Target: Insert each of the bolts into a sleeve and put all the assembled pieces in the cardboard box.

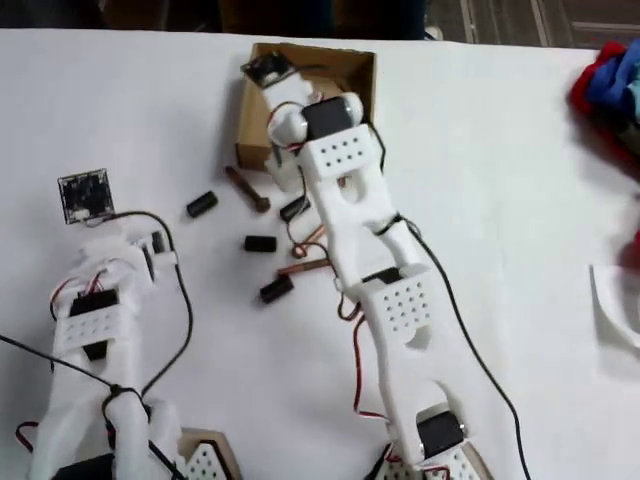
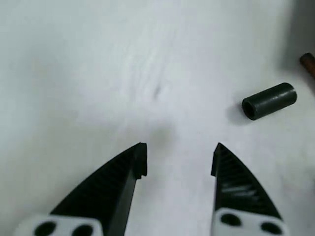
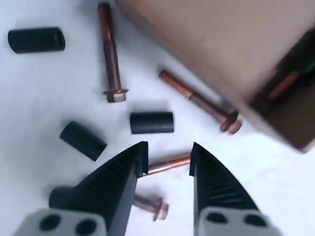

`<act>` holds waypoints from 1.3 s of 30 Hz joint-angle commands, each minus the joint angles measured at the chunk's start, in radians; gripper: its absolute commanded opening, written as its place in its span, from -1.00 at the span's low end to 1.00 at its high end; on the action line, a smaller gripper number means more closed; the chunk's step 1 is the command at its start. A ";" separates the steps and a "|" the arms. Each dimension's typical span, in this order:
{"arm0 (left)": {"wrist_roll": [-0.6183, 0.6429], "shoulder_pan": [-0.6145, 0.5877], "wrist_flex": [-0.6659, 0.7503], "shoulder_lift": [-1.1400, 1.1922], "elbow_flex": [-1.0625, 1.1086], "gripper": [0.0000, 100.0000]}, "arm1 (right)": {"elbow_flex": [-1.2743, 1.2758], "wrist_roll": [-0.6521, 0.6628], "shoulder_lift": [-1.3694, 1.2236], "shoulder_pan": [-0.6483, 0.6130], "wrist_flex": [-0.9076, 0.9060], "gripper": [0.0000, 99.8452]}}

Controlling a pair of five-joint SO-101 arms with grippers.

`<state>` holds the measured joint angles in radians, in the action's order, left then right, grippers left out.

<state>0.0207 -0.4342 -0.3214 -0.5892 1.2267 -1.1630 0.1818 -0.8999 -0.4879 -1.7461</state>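
Seen from above, the right arm's white links cover part of the scattered pieces and hide half of the open brown cardboard box (image 1: 250, 135), which sits at 12 o'clock of the cluster. A blurred copper-coloured streak (image 3: 284, 84) inside the box is too unclear to identify. In the right wrist view the right hand (image 3: 167, 155) is open, and the shaft of a copper-coloured flanged bolt (image 3: 170, 163) shows between its fingertips; whether they touch it cannot be told. One black finger (image 3: 115, 182) partly hides a second bolt (image 3: 151, 207) and a black cylindrical sleeve (image 3: 60, 196). Another black sleeve (image 3: 151, 123) lies just beyond the fingertips, with the box near it. The left hand (image 2: 178, 158) is also open, hangs over bare surface and grips nothing. From above, a lone black sleeve (image 1: 202, 204) lies at 2 o'clock of that hand, apart from it, and a dark copper bolt (image 1: 246, 188) lies just past that sleeve. Everything rests on a white surface (image 1: 520, 180). A heap of red and blue cloth (image 1: 608, 80) is cut off at the 2 o'clock corner. A dark band of the room beyond (image 1: 150, 12) runs along the 12 o'clock edge.
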 commanded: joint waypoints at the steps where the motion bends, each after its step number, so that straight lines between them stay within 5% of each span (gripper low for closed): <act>1: 0.008 -0.008 0.015 -0.023 -0.027 -0.53 | 0.063 -0.078 0.068 -0.012 -0.016 -0.74; 15: 0.008 -0.006 0.017 -0.023 -0.027 -0.53 | 0.063 -0.106 -0.074 -0.058 0.160 -0.75; 25: 0.008 -0.006 0.017 -0.023 -0.027 -0.53 | 0.063 -0.419 -0.114 -0.042 0.168 -0.75; 39: 0.008 -0.006 0.015 -0.023 -0.027 -0.53 | 0.072 -0.489 -0.116 -0.030 0.085 -0.75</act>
<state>0.0222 -0.4358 -0.3214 -0.5892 1.2267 -1.0879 -0.3030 -1.0288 -0.5355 -1.6709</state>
